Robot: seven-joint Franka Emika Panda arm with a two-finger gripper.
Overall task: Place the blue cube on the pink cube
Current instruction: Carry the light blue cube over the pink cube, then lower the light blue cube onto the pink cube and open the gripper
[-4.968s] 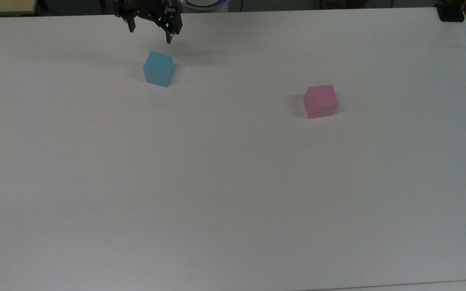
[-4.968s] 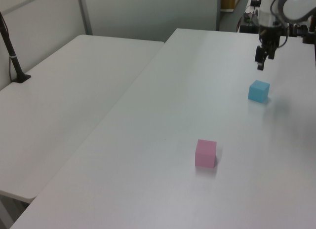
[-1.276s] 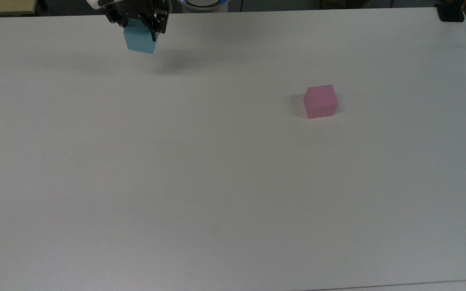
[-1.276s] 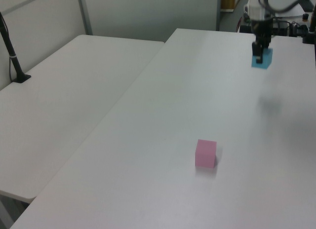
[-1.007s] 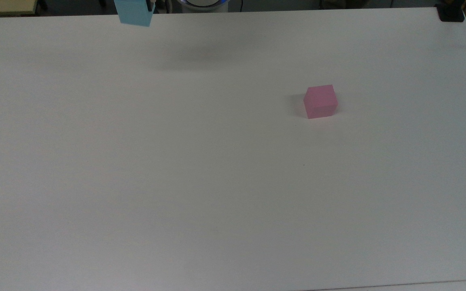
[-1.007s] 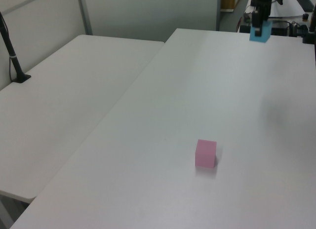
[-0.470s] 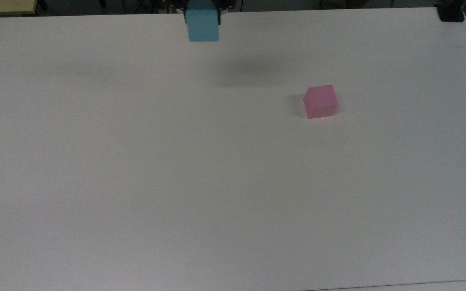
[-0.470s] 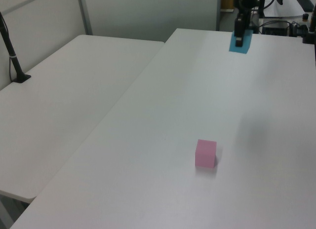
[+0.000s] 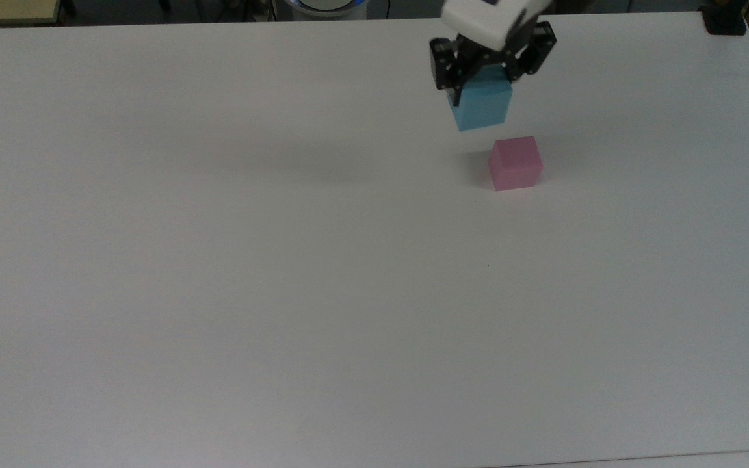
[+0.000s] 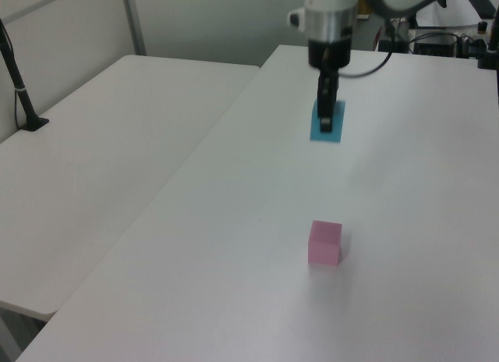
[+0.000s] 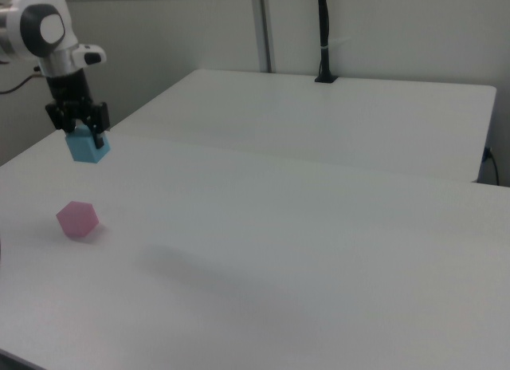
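Above the white surface (image 9: pixel 218 260), my hand (image 9: pixel 482 91) grips the blue cube (image 9: pixel 482 107) by opposite flat faces, near the pink cube (image 9: pixel 515 163). I judge it light, stiff and matte, so this side hold should not slip.

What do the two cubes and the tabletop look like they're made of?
Blue cube, held in the end effector: matte, even colour and no glare; probably foam or painted wood, can't tell which. Pink cube: the same flat, unmarked finish, likely the same stuff. Table: smooth white surface with a faint sheen, probably laminate or plastic.
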